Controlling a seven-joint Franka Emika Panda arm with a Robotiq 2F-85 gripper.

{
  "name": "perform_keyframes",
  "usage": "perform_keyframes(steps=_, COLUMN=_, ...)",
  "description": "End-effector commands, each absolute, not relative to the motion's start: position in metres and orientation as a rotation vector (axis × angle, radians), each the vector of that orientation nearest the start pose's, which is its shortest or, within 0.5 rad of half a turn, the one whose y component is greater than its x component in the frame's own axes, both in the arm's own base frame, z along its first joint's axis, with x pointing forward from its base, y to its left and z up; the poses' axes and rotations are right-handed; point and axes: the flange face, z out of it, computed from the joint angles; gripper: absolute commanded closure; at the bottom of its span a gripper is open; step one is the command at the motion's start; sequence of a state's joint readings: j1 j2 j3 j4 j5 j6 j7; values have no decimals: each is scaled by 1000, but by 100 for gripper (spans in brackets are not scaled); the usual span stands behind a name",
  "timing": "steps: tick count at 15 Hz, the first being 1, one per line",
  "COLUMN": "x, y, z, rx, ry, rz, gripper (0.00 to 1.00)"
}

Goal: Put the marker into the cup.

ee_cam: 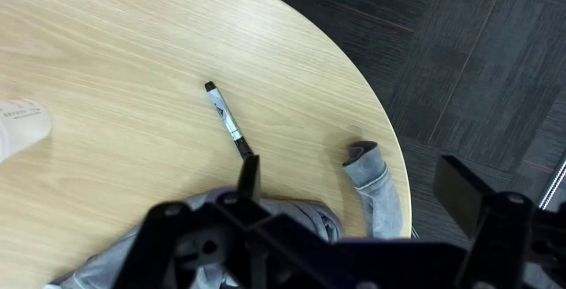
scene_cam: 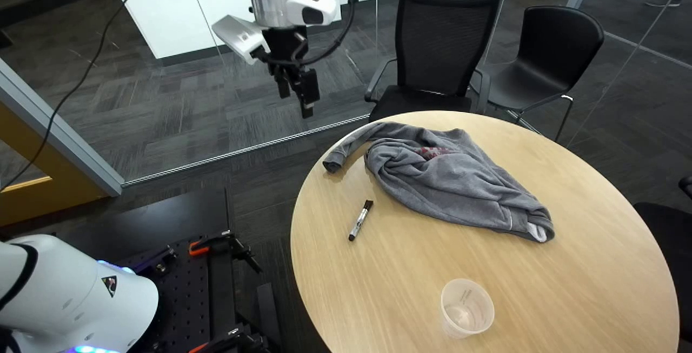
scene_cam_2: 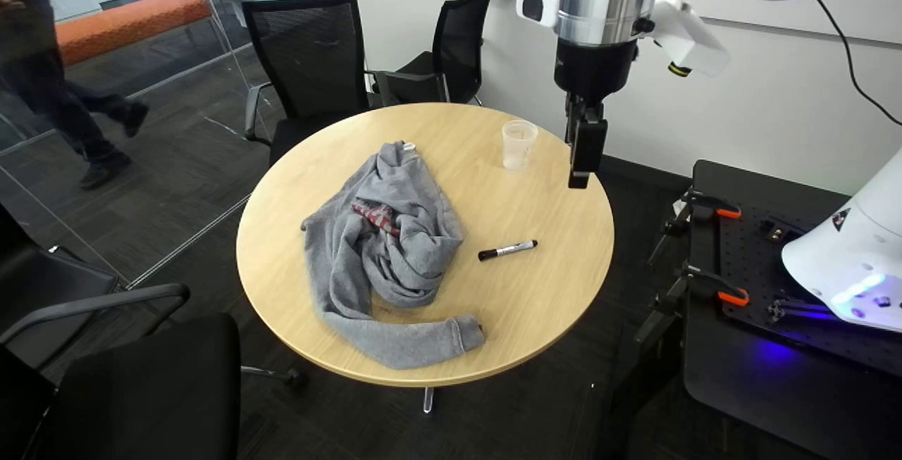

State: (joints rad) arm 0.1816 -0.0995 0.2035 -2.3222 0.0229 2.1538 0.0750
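Observation:
The marker [scene_cam: 360,220] lies flat on the round table, black at both ends with a whitish barrel. It also shows in an exterior view [scene_cam_2: 507,250] and in the wrist view [ee_cam: 225,114], where a finger slightly covers one black end. The clear cup [scene_cam: 466,308] stands upright on the table, apart from the marker. It also shows in an exterior view [scene_cam_2: 519,144] and is cut off at the left edge of the wrist view [ee_cam: 22,125]. My gripper [scene_cam: 295,101] hangs high, above table level, touching nothing. In the wrist view my gripper [ee_cam: 351,169] has its fingers wide apart and holds nothing.
A grey sweatshirt [scene_cam: 448,174] lies crumpled on the table beside the marker, one sleeve near the edge. The round wooden table [scene_cam_2: 557,291] has chairs [scene_cam: 446,45] around it. A black base platform [scene_cam_2: 761,375] with clamps carries the robot.

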Motion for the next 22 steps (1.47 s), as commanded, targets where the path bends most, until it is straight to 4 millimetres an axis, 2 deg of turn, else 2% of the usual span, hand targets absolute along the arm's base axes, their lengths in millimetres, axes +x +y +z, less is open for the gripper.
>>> perform_keyframes(steps=1, x=468, y=157, z=345, rx=-3093, ry=-480, rz=118, gripper=0)
perform_keyframes(steps=4, x=475, y=143, z=316, rx=-3070, ry=-447, rz=193, gripper=0)
perform_keyframes(steps=5, x=470, y=148, z=330, rx=-3098, ry=-445, rz=181, gripper=0)
perform_keyframes(steps=8, x=473, y=143, z=312, rx=-3088, ry=-437, rz=223, gripper=0)
perform_keyframes(steps=13, x=474, y=144, z=312, rx=-3086, ry=-437, rz=222, gripper=0)
perform_keyframes(steps=16, x=477, y=145, z=300, rx=-3060, ry=-641, rz=268, gripper=0)
perform_keyframes(steps=22, x=488, y=124, z=259, rx=-3093, ry=-946, rz=359, gripper=0)
